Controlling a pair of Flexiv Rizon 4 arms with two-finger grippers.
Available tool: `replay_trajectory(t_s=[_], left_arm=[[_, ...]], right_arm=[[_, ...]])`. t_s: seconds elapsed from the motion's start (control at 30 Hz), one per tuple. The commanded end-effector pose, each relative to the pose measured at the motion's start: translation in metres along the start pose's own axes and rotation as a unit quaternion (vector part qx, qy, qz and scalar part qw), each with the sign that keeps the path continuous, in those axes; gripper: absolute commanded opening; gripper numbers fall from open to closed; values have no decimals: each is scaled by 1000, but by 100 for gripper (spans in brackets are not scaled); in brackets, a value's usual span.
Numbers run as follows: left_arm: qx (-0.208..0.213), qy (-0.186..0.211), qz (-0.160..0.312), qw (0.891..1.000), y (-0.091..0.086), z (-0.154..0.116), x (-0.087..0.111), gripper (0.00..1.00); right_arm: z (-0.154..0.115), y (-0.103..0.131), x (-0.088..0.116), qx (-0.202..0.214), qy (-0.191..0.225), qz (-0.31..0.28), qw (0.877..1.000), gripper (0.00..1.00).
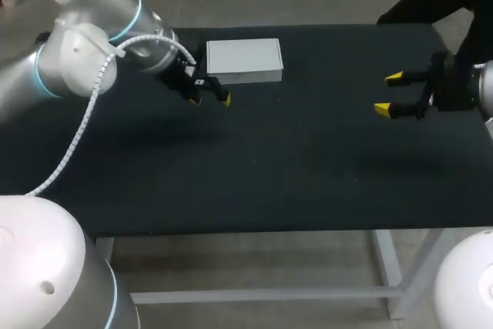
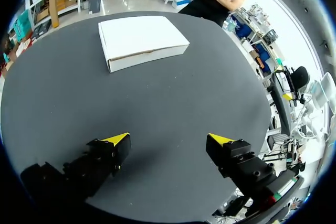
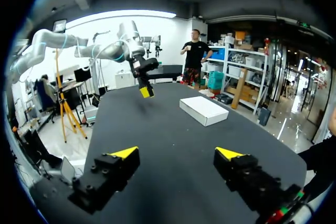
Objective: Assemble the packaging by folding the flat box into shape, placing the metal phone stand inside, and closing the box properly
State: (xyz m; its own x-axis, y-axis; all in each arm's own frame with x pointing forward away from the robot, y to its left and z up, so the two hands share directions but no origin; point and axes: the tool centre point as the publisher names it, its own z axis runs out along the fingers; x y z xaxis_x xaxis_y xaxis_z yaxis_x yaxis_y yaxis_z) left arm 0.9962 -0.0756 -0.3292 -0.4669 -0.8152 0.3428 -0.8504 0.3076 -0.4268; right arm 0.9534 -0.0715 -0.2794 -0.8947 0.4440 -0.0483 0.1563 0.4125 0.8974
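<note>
A white closed box (image 1: 244, 60) lies flat on the black table (image 1: 293, 167) near its far edge; it also shows in the left wrist view, box (image 2: 140, 39), and the right wrist view, box (image 3: 203, 110). My left gripper (image 1: 211, 99) hangs open just in front of the box's near left corner, nothing between its fingers; the left gripper (image 2: 168, 139) has the box ahead of it. My right gripper (image 1: 388, 94) stands open at the table's right side, far from the box; the right gripper (image 3: 177, 153) is empty. My left gripper (image 3: 145, 91) shows ahead of it. No phone stand is visible.
The black table (image 2: 173, 108) bears only the box. A person in dark clothes stands beyond the far right corner, not touching the table.
</note>
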Motion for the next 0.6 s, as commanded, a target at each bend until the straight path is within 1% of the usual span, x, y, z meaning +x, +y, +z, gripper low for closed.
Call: replay_trajectory(t_s=[0.03,0.1,0.2,0.27,0.37,0.47,0.6], left_arm=[[183,15,10,983,20,-6,-4,100],[196,24,22,980,22,-8,-5,100],[214,24,33,976,23,-11,-5,100],[216,41,43,975,24,-14,-5,100],[216,53,49,974,23,-19,-5,100],[216,57,60,973,22,-24,-2,100],[224,49,76,970,26,-29,3,100]], right_arm=[[-2,-1,0,-2,2,0,1000,100],[-2,-1,0,-2,2,0,1000,100],[-2,-1,0,-2,2,0,1000,100],[-2,-1,0,-2,2,0,1000,100],[-2,-1,0,-2,2,0,1000,100],[-2,-1,0,-2,2,0,1000,100],[-2,-1,0,-2,2,0,1000,100]])
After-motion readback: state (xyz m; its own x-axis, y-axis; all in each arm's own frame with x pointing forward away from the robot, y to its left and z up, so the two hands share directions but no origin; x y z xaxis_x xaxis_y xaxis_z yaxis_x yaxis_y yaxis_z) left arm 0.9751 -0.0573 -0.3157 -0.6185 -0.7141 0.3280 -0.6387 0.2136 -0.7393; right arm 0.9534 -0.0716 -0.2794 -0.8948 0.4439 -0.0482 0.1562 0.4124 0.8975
